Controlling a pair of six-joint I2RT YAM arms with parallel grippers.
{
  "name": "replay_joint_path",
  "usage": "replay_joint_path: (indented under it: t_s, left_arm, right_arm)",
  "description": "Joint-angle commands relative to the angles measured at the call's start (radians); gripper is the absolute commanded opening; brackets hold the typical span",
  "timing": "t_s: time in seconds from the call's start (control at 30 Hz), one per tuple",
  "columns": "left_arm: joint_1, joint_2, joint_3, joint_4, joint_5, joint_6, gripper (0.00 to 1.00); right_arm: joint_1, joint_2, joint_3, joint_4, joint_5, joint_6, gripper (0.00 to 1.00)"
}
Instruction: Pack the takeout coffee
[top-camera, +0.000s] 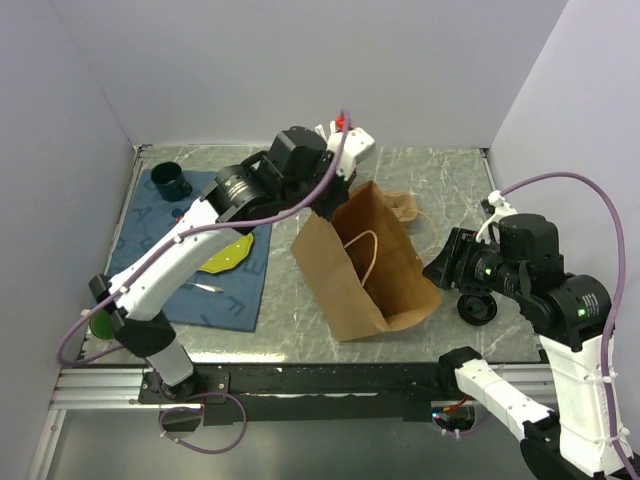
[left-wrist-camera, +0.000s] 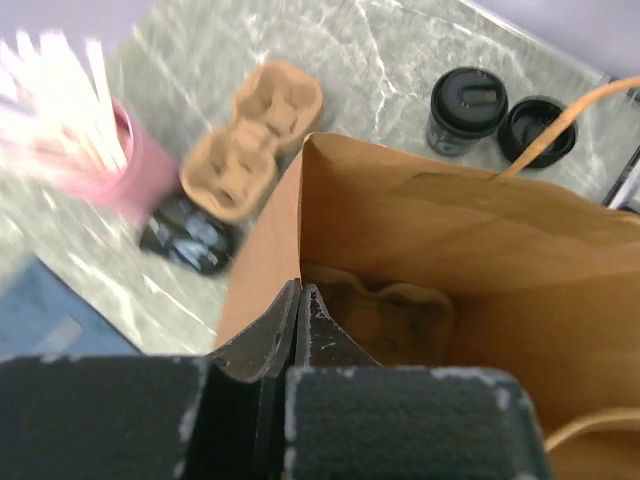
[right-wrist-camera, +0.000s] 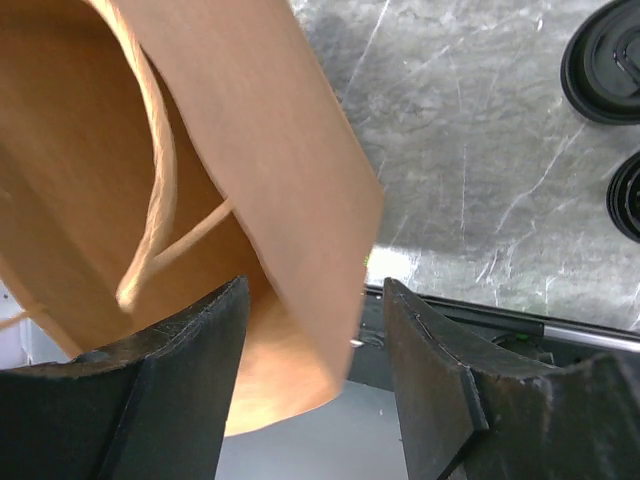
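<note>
In the middle of the marble worktop (top-camera: 300, 300), the brown paper bag (top-camera: 365, 270) stands tilted with its mouth open and its rope handles loose. The left wrist view looks down into the bag, where a moulded cardboard carrier (left-wrist-camera: 385, 310) lies at the bottom. Beyond the bag's far rim, a dark takeout coffee cup (left-wrist-camera: 467, 108) with a black lid stands on the stone. A loose black lid (left-wrist-camera: 535, 130) sits just beside it.

The left pincer (left-wrist-camera: 300, 315) is clenched on the near rim of the bag, its two dark fingers pressed together with the paper edge running into them. The right pincer (right-wrist-camera: 315, 300) is released, its jaws standing apart. One side wall of the bag hangs between them without being clamped.

A second cardboard carrier (left-wrist-camera: 250, 140) rests on the worktop outside the bag. Next to it are a pink cup (left-wrist-camera: 110, 160) full of pale sticks and a small black packet (left-wrist-camera: 190, 235). On the left of the worktop, a blue mat (top-camera: 200, 290) bears a dark green cup (top-camera: 170, 182).
</note>
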Motion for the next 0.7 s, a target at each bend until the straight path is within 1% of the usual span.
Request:
replay_joint_path:
  t_s: [0.0, 0.07, 0.1, 0.13, 0.17, 0.2, 0.23, 0.3, 0.33, 0.37, 0.43, 0.5, 0.67]
  left_arm:
    - [0.001, -0.115, -0.106, -0.037, -0.074, -0.3, 0.01]
    - [-0.001, -0.164, -0.175, -0.054, -0.102, -0.383, 0.01]
    - [-0.001, -0.178, -0.197, -0.058, -0.137, -0.442, 0.01]
    - [-0.001, -0.212, -0.218, -0.064, -0.152, -0.468, 0.02]
    - [-0.001, -0.229, -0.261, -0.066, -0.165, -0.493, 0.07]
    - [-0.001, -0.247, -0.286, -0.063, -0.184, -0.537, 0.13]
    - [-0.001, -0.285, -0.336, -0.058, -0.191, -0.556, 0.21]
    - [-0.001, -0.325, -0.393, -0.029, -0.167, -0.578, 0.28]
    - [-0.001, -0.363, -0.44, -0.02, -0.159, -0.578, 0.4]
    - [0.001, -0.38, -0.457, -0.015, -0.157, -0.578, 0.49]
    - [-0.001, -0.417, -0.488, -0.015, -0.169, -0.565, 0.59]
    - [-0.001, -0.437, -0.505, -0.006, -0.162, -0.514, 0.62]
    - [0.001, -0.476, -0.524, -0.021, -0.231, -0.476, 0.65]
  right_arm:
    - [0.0, 0.017, 0.048, -0.071, -0.011, -0.033, 0.64]
    - [0.003, 0.023, 0.052, -0.073, -0.017, -0.033, 0.64]
    - [0.003, 0.025, 0.055, -0.071, -0.018, -0.035, 0.64]
    - [0.001, 0.025, 0.057, -0.07, -0.02, -0.036, 0.64]
    - [0.003, 0.026, 0.057, -0.068, -0.017, -0.038, 0.64]
    - [0.001, 0.03, 0.057, -0.068, -0.017, -0.039, 0.64]
    - [0.001, 0.033, 0.057, -0.068, -0.017, -0.042, 0.64]
    - [0.0, 0.04, 0.055, -0.074, -0.009, -0.038, 0.64]
    - [0.001, 0.042, 0.055, -0.076, -0.006, -0.036, 0.64]
    - [0.001, 0.042, 0.057, -0.078, -0.004, -0.033, 0.64]
    - [0.001, 0.039, 0.058, -0.079, -0.001, -0.016, 0.64]
    - [0.001, 0.042, 0.061, -0.09, -0.021, 0.005, 0.64]
    - [0.001, 0.045, 0.064, -0.12, -0.057, 0.031, 0.64]
